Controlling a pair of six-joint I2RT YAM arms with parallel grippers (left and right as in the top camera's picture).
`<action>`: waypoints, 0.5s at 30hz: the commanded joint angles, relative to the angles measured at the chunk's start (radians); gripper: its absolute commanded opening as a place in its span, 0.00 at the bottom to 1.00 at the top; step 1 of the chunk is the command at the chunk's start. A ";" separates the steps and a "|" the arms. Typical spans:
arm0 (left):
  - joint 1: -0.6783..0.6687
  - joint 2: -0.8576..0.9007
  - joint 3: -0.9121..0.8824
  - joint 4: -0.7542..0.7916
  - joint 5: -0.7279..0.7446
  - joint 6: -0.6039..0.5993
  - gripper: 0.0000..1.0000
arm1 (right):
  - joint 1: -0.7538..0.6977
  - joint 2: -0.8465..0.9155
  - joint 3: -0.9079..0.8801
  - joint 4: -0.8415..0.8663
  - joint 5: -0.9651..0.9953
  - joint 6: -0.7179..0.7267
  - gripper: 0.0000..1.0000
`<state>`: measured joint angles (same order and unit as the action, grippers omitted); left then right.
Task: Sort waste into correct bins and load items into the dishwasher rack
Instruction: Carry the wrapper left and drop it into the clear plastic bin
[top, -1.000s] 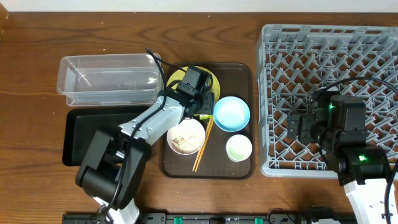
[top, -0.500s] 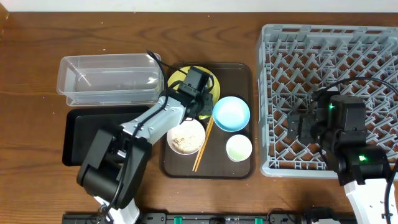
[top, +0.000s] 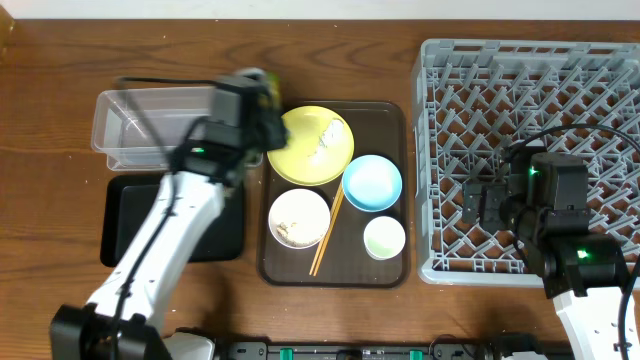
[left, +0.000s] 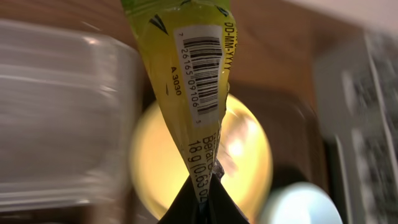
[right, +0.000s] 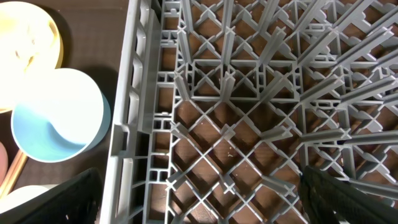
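Left gripper (left: 208, 202) swung off plate (top: 310, 150) to tub (top: 150, 130) right rim, pinching wrapper (left: 193, 87); plate now uncovered, rice scraps (top: 322, 140) on it. Right gripper (top: 480, 203) spread over rack (top: 530, 80), unmoved. Near to far: one cup (top: 384, 238), two chopsticks (top: 327, 232), one white bowl (top: 298, 218), one black tray (top: 125, 225), one blue bowl (top: 372, 183), one plate, one tub, one rack.

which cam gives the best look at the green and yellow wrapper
The left wrist view: the wrapper fills the frame, barcode readable, pinched in the left gripper. The overhead view shows only a small yellow-green scrap at that gripper, near the clear tub. The right wrist view does not show it.
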<state>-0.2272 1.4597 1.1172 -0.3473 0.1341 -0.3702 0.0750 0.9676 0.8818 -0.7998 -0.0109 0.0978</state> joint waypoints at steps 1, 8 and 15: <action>0.092 -0.006 0.017 0.008 -0.104 -0.050 0.06 | -0.013 -0.001 0.021 -0.002 -0.005 -0.009 0.99; 0.200 0.071 0.016 0.040 -0.154 -0.180 0.07 | -0.013 -0.001 0.021 -0.002 -0.005 -0.009 0.99; 0.217 0.132 0.017 0.076 -0.153 -0.223 0.38 | -0.013 -0.001 0.021 -0.002 -0.005 -0.009 0.99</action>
<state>-0.0162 1.5894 1.1172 -0.2867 -0.0013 -0.5549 0.0750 0.9676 0.8818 -0.8001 -0.0109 0.0978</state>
